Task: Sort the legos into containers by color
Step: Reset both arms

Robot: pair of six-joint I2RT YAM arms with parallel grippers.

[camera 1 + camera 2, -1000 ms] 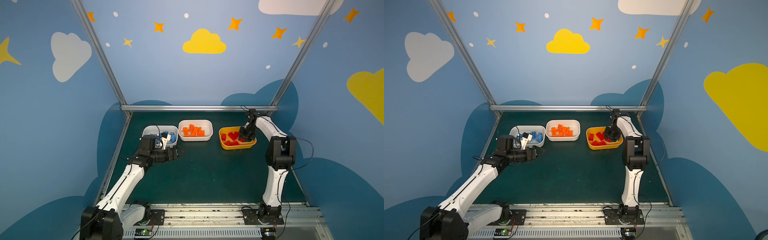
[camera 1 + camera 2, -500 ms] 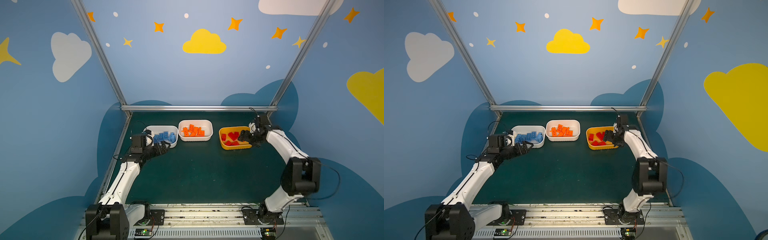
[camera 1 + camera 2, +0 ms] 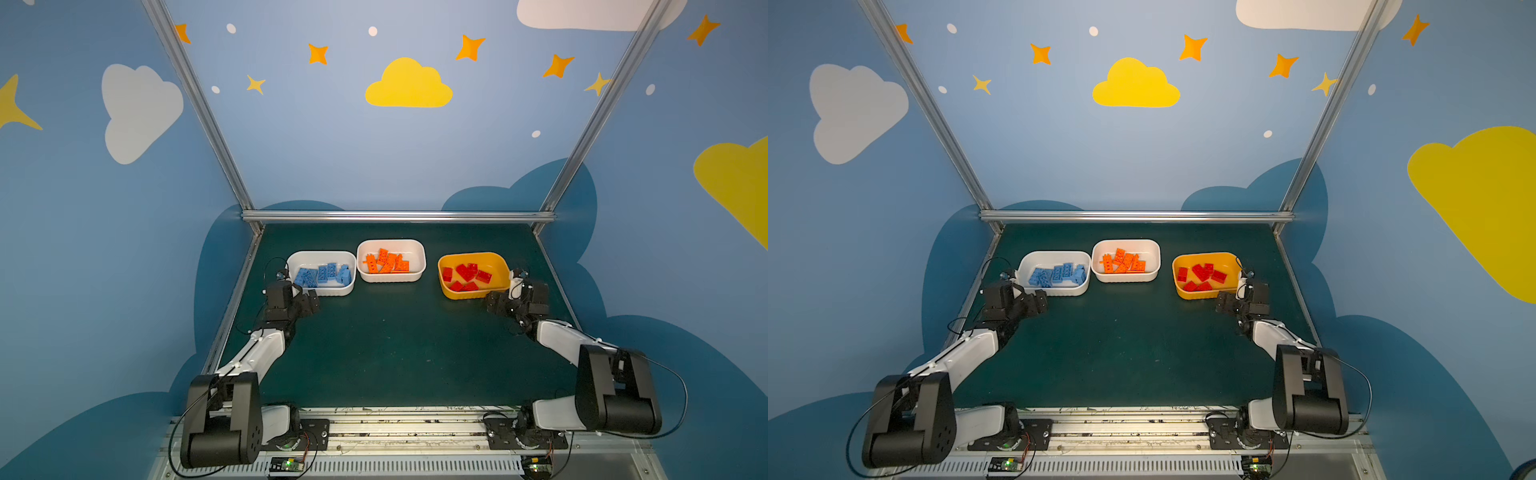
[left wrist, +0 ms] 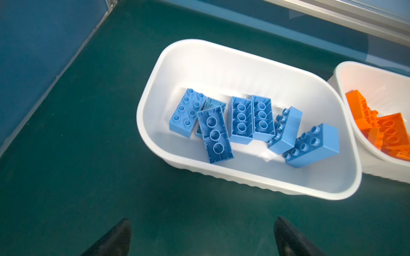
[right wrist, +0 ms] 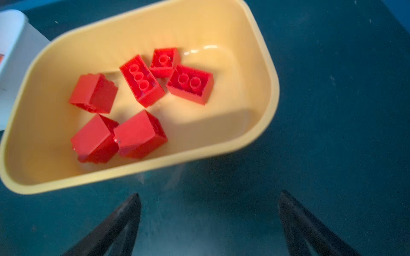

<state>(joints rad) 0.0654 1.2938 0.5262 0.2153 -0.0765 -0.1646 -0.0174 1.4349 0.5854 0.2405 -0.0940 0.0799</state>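
beside white tub [image 4: 244, 177]: left claw [image 4: 203, 221] spread, empty | beside yellow tub [image 5: 199, 20]: right claw [image 5: 210, 194] spread, empty

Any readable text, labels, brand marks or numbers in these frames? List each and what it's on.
No readable text anywhere.
blue plastic bricks: stud marks, if any, too small to read.
red plastic bricks: blurred, nothing legible.
white plastic tubs and yellow plastic tub: no labels visible.
small circuit boards on the front rail: too small to read.
cloud and star wall decals: shapes only.
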